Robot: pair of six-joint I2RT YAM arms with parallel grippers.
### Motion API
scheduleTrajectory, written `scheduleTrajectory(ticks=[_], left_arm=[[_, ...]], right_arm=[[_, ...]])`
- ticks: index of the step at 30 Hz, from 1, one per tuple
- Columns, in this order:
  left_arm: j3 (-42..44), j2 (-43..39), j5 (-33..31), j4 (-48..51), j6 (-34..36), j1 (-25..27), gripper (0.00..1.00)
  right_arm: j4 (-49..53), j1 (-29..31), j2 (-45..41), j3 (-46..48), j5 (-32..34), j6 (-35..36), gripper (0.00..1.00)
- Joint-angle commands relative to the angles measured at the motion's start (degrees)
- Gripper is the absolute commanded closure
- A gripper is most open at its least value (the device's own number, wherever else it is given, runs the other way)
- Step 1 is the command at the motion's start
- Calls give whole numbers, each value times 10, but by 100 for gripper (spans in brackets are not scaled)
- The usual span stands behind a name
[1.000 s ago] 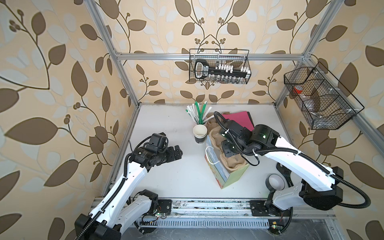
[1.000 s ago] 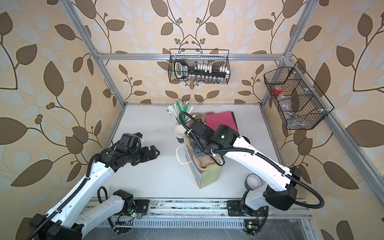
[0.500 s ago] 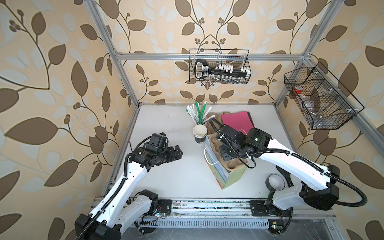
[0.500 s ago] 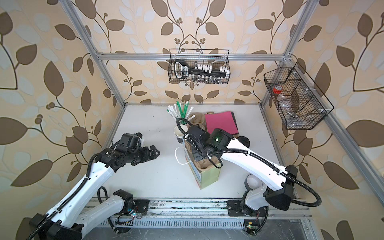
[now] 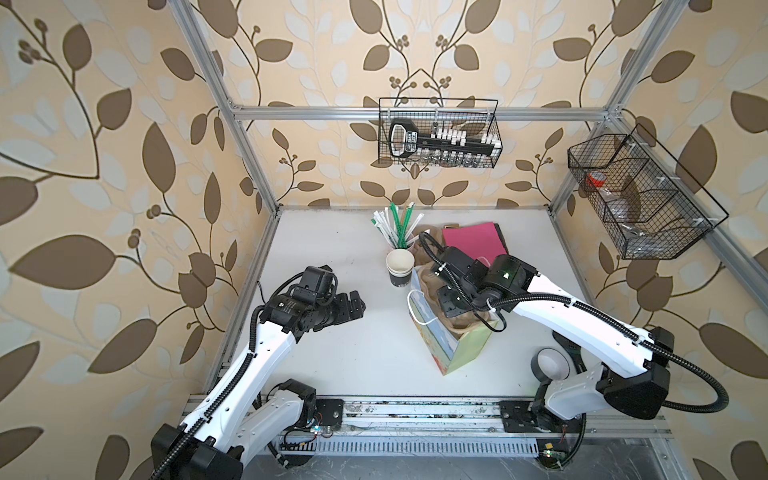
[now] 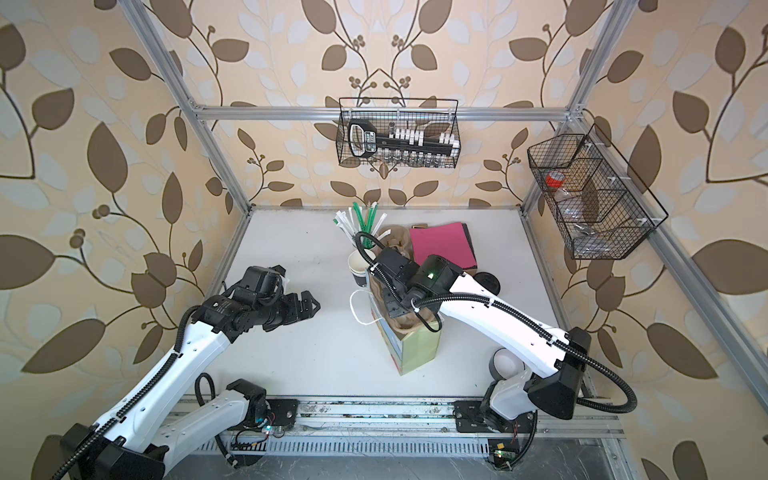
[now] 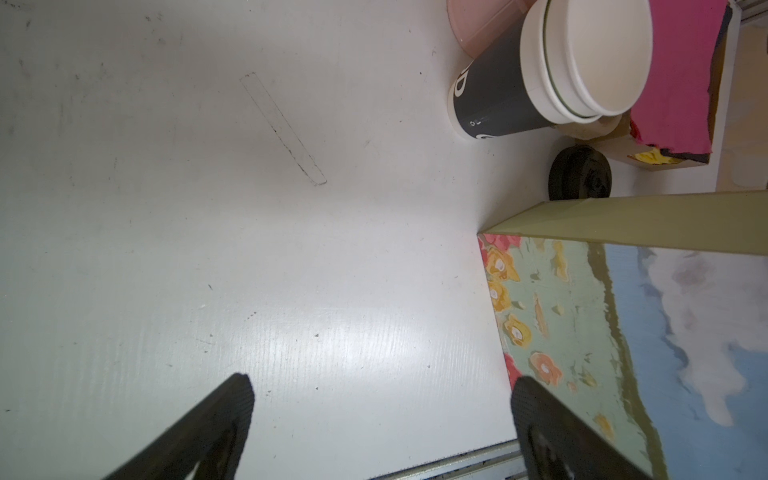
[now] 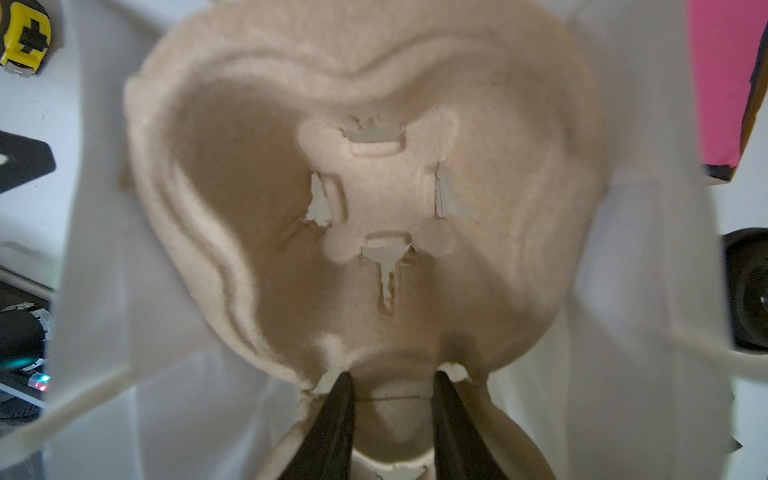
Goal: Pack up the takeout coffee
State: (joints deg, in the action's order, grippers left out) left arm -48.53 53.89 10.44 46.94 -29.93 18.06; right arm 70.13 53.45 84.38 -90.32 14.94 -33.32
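The takeout coffee's paper cups and carrier are in view. My right gripper is part closed on the middle ridge of a brown pulp cup carrier. It holds the carrier in the mouth of an upright flowered gift bag, seen in both top views, with the right gripper over the bag. My left gripper hovers open above the table left of the bag, nothing between its fingers. In the left wrist view the left gripper stands next to the bag's flowered side.
Stacked lidless cups stand just behind the bag, with a holder of straws further back. A pink pad lies at the back right. A loose black lid and a grey tape roll lie right of the bag.
The right arm has come down a little over the bag, still gripping the carrier. The left arm has not moved.
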Motion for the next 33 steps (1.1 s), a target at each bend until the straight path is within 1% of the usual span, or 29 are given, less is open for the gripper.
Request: scheduleTrajectory(ticks=[1, 8, 14, 33], left_arm=[[-7, 1, 1, 7, 10, 4, 1], [-7, 0, 0, 7, 10, 4, 1], [-7, 1, 0, 7, 10, 4, 1], [-7, -2, 2, 7, 10, 4, 1]], right_arm=[[19, -1, 4, -46, 2, 5, 70], [9, -10, 23, -35, -6, 18, 69], [6, -25, 36, -43, -17, 31, 69], [-21, -36, 56, 12, -7, 48, 69]])
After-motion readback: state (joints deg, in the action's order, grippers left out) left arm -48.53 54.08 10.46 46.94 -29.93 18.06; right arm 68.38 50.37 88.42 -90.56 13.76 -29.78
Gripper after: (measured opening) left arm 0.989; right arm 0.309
